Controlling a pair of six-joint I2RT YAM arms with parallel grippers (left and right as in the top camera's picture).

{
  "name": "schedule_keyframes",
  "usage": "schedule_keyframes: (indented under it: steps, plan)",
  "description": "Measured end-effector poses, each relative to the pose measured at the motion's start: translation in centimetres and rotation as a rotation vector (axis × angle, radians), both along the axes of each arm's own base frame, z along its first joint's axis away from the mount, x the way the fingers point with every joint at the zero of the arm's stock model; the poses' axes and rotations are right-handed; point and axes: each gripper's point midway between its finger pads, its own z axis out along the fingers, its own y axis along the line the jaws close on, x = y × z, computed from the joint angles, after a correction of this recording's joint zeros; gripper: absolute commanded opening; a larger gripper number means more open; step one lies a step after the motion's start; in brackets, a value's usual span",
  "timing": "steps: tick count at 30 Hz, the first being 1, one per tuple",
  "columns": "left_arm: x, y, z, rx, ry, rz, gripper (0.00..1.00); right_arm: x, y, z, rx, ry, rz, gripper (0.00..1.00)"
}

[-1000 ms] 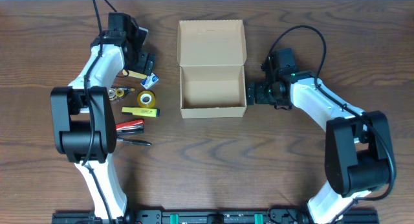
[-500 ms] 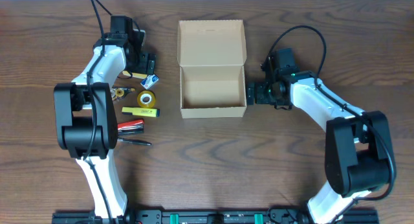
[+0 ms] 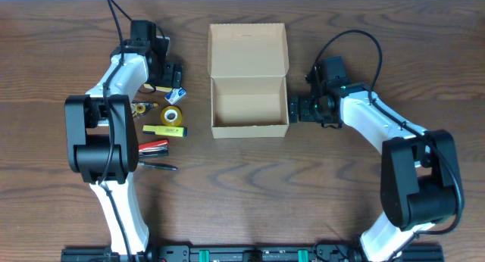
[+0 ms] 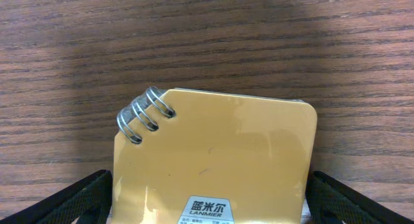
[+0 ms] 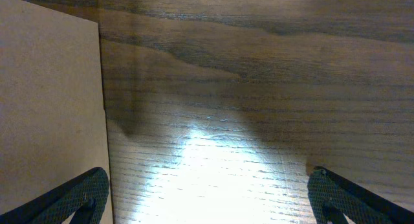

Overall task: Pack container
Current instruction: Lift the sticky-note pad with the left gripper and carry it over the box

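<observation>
At table (image 3: 250, 186) centre, box (image 3: 249, 130) is lying open. Notepad (image 4: 213, 159) is being straddled by wide-open left gripper (image 4: 207, 199); right gripper (image 5: 207, 199), open, beside box. Risk: glossy cover slipping if pinched off-centre.

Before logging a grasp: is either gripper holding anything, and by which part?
Nothing. Left gripper, open, straddles the yellow spiral notepad; right gripper, open, beside the tan cardboard box.

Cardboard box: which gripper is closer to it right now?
Right. The right gripper sits beside the right wall of the cardboard box; the left gripper is farther off to its left, over a yellow spiral notepad.
</observation>
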Motion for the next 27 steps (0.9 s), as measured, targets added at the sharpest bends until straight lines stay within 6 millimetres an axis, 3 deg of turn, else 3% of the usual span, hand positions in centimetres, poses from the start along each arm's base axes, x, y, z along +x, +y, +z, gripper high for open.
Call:
schedule_keyframes:
  steps: [9,10,17,27]
  plan:
    - [0.22,0.05,-0.03,0.001,-0.002,0.005,1.00,0.00,0.00,0.00,0.000,0.000,0.000,0.99]
    - [0.21,0.06,-0.04,0.000,-0.001,0.010,0.93,0.00,0.00,0.00,0.000,0.000,0.000,0.99]
    - [0.14,0.10,-0.07,-0.005,0.002,0.031,0.75,0.00,0.00,0.00,0.000,0.000,0.000,0.99]
    - [-0.48,0.31,0.37,0.001,0.070,0.055,0.66,0.00,0.00,0.00,0.000,0.000,0.000,0.99]
